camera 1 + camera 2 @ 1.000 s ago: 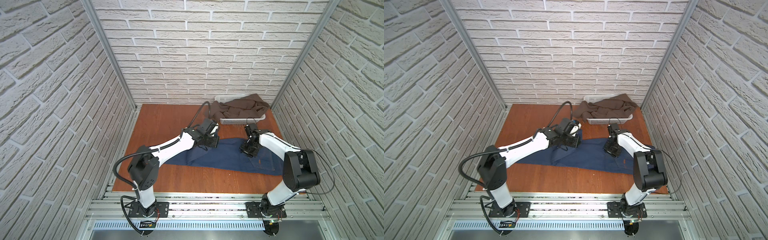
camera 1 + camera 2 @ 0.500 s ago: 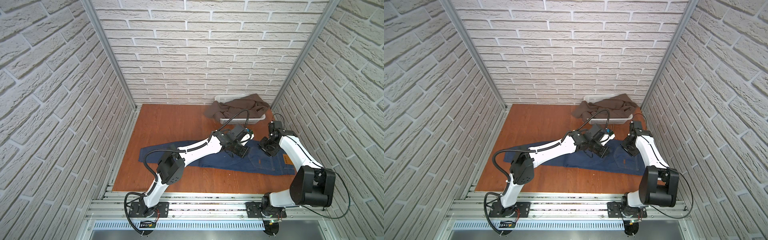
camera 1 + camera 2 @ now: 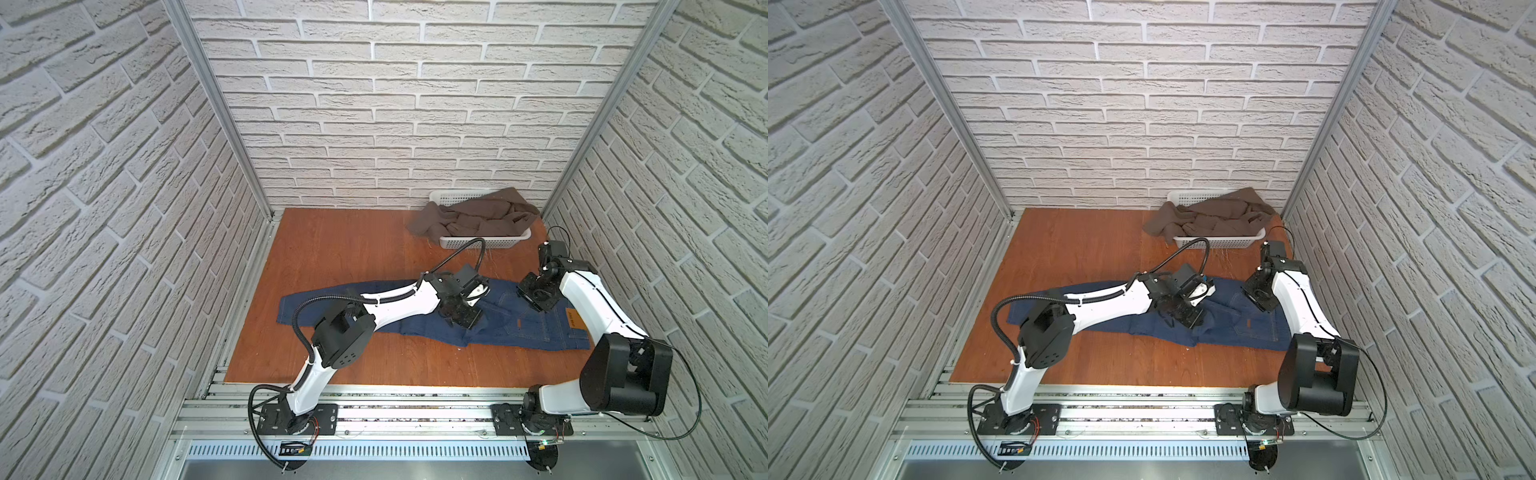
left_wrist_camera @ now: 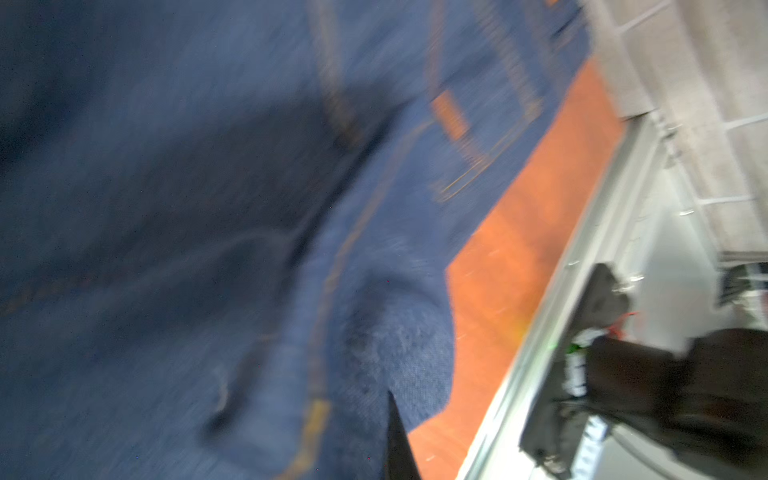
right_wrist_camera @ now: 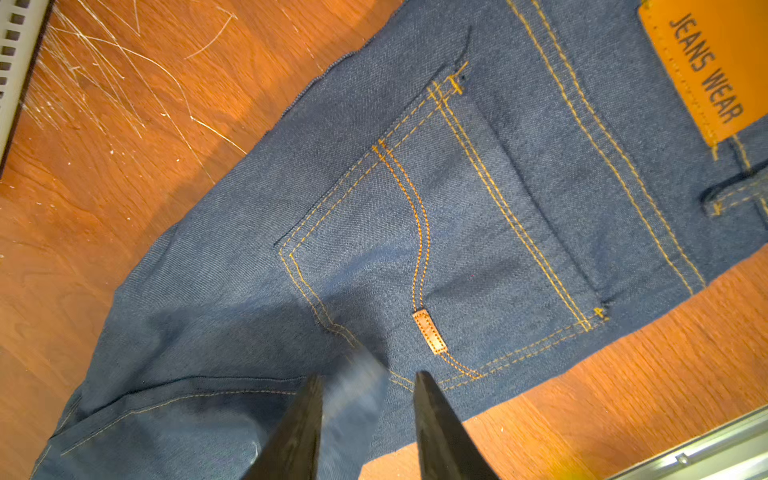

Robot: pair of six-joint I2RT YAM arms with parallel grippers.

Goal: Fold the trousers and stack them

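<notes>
**Both claws shift along the jeans toward the waistband end**

Over the last second the left claw has travelled from farther out along the legs of the trousers to their seat. The right claw has drawn back toward the side wall. The denim now lies about as long as it did.

The trousers lie on the wooden table, directly under both claws. The legs trail away behind the left claw, beneath its own arm.

The left claw's jaws are pressed together, low over a rumpled rise of denim just beneath it. Its wrist view is smeared by motion. One dark fingertip shows against blue cloth, and it cannot be told whether any denim is pinched.

The right claw's jaws stand apart above the cloth. In its wrist view the back pocket lies just ahead of the fingertips, and the tan leather patch lies farther ahead, past the pocket.

In the top left view that patch sits near the right claw, beside its forearm. Well beyond both claws, by the back wall, a white basket holds a brown cloth.
</notes>
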